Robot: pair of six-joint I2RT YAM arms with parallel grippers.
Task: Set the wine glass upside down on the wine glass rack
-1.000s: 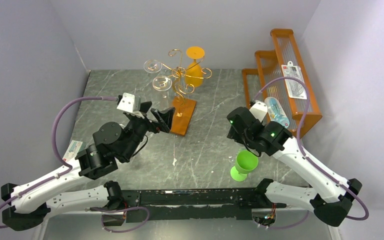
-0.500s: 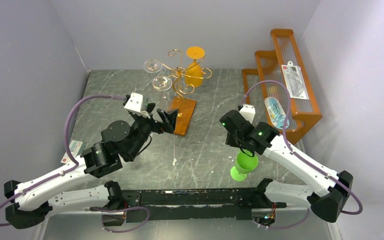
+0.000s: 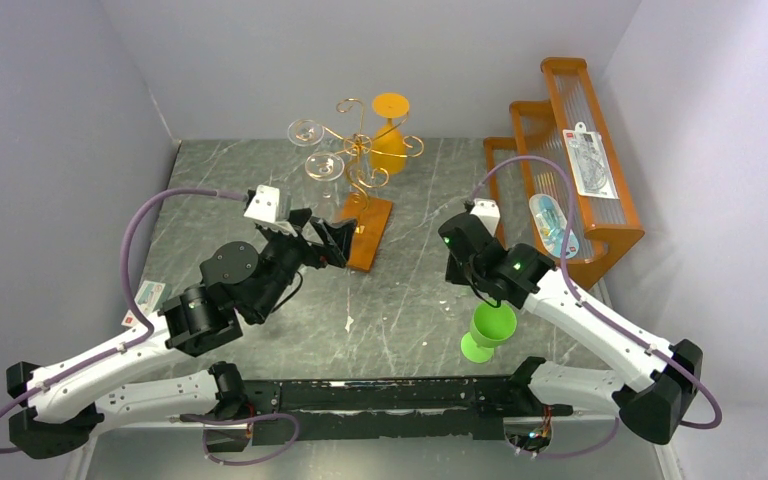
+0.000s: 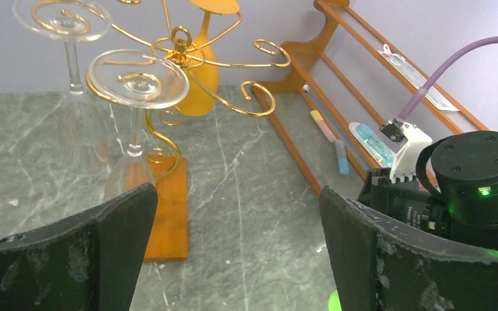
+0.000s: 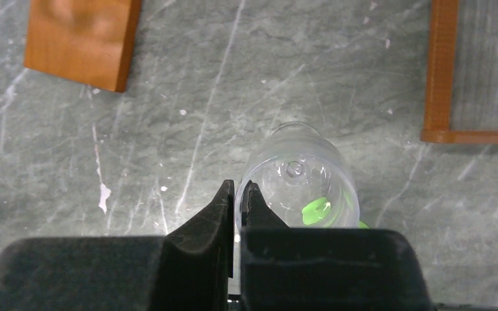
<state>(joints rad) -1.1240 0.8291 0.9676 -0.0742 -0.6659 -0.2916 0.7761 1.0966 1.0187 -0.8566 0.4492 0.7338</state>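
A green wine glass (image 3: 487, 329) stands upright on the table near the front right. In the right wrist view a separate clear glass is seen, with part of the green one showing through. My right gripper (image 5: 238, 188) is shut on the clear glass's rim, one finger inside and one outside. The wine glass rack (image 3: 360, 165), a gold wire tree on an orange-brown base (image 3: 368, 235), stands at the back centre. Two clear glasses (image 3: 323, 165) and an orange one (image 3: 390, 140) hang on it upside down. My left gripper (image 4: 237, 194) is open in front of the rack base, holding nothing.
An orange stepped wooden shelf (image 3: 572, 175) holding packaged items stands along the right wall, close to my right arm. A small label (image 3: 145, 298) lies at the table's left edge. Grey walls close in the table on three sides.
My right gripper has shut on the rim of the clear glass, and its arm has shifted slightly left. The left arm has barely moved and stays open.
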